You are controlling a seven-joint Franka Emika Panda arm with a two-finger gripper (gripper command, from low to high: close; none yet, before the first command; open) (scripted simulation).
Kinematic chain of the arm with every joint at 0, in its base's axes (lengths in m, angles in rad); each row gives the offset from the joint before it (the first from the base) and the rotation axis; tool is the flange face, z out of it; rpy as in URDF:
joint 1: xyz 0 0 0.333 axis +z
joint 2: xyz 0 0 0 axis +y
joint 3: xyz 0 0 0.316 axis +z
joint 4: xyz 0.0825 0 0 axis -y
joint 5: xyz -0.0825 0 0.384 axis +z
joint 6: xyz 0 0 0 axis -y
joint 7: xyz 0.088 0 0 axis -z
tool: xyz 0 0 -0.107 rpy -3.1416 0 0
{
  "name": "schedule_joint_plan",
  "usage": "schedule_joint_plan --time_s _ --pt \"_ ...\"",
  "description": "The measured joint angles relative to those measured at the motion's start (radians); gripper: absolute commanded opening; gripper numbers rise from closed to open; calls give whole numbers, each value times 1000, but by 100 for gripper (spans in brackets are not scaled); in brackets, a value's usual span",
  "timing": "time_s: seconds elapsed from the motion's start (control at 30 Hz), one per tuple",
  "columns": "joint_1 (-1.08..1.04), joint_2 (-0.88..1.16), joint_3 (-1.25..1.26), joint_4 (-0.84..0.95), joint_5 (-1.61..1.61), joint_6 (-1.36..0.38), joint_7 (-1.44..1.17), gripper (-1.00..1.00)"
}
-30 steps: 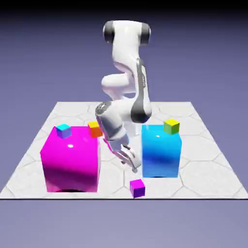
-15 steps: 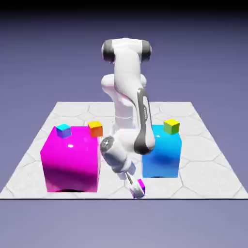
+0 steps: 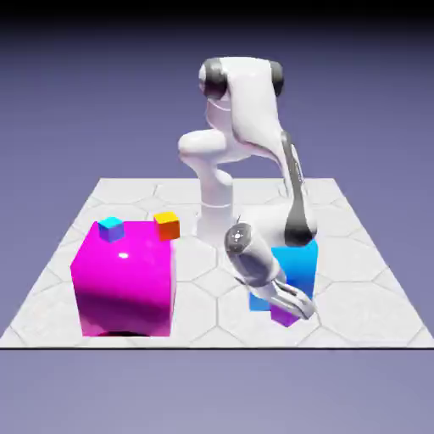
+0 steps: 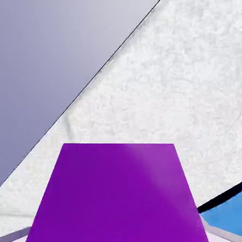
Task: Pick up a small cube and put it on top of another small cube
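Hand [image 3: 299, 306]: pinching the small purple cube [image 3: 284, 315] between its two fingers.
Purple cube: held in front of the large blue block [image 3: 298, 263], tilted in the exterior view; apparently raised off the worktop [image 3: 364, 288], though the gap beneath cannot be confirmed.
Change: over the last second the hand came down to the cube, closed, and carried it toward the exterior view's right.
Bearing on task: pick-up judged achieved; stacking outstanding.
Yellow-green cube: hidden at present, the arm [image 3: 271, 225] covering the blue block's top, where the cube showed earlier.
Next move: should call for raising the load above the blue block before crossing it; a low path risks a knock.
Hand view: purple face large between the fingers, worktop edge running diagonally, blue block at lower right; no target.
Exterior view: alone shows the large magenta block [image 3: 127, 284].
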Motion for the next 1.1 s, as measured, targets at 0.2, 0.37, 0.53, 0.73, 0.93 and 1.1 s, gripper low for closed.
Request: schedule_joint_plan --time_s 0.2,0.37,0.53,0.73,0.93,1.1 --pt "-46 -136 216 39 -221 -180 -207 -100" --pt "-85 -263 397 70 -416 -346 -376 -100" --pt "-118 -400 537 88 -594 -522 -490 -100" --pt "-105 -576 404 19 -642 -728 -256 -100" --pt "-84 -606 354 -109 -621 -650 -186 -100" --pt "-81 -611 357 -184 -619 -580 -189 100"
